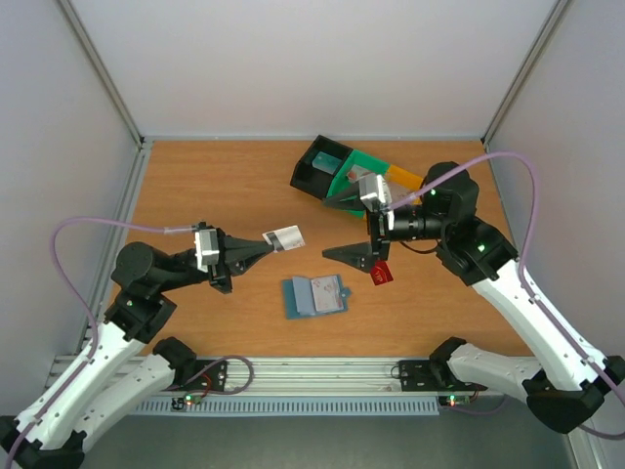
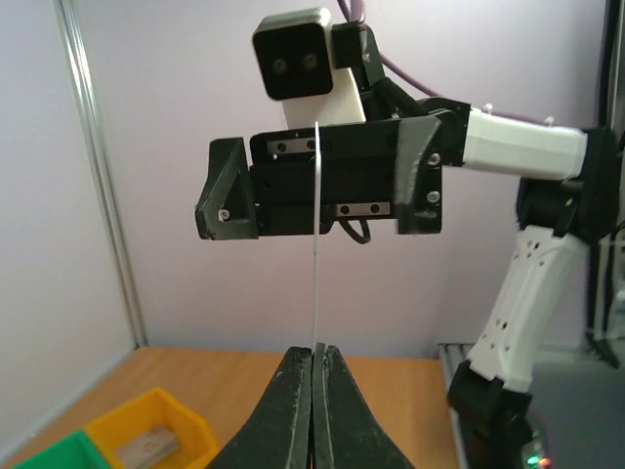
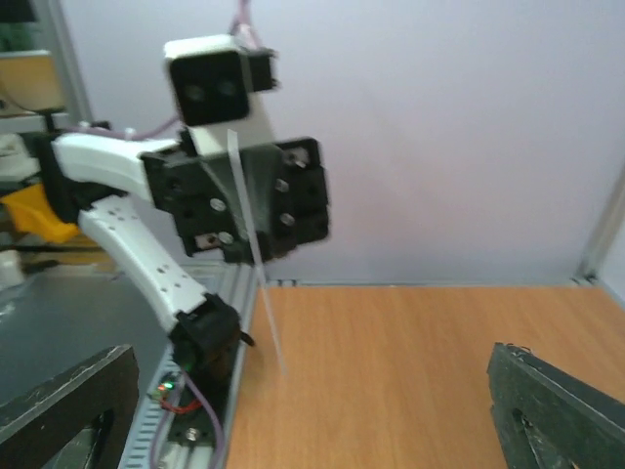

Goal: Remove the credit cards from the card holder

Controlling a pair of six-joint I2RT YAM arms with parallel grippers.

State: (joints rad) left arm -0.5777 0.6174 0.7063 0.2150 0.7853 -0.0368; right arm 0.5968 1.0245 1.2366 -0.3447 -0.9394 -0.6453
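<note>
The light blue card holder (image 1: 315, 296) lies open on the table, near the middle front, with a paler rectangle showing on its inside. My left gripper (image 1: 269, 239) (image 2: 314, 350) is shut on a white-and-grey credit card (image 1: 286, 236), held in the air left of centre. That card shows edge-on as a thin upright line (image 2: 317, 244) (image 3: 256, 264). Facing it, my right gripper (image 1: 328, 229) (image 3: 308, 391) stands wide open with nothing between its fingers. A dark red credit card (image 1: 381, 272) sits just below the right gripper's near finger, free of the jaws.
Black (image 1: 317, 168), green (image 1: 369, 168) and orange (image 1: 405, 178) bins stand in a row at the back right, close behind the right gripper. Grey walls enclose the table on three sides. The aluminium rail (image 1: 312, 376) with the arm bases runs along the front edge.
</note>
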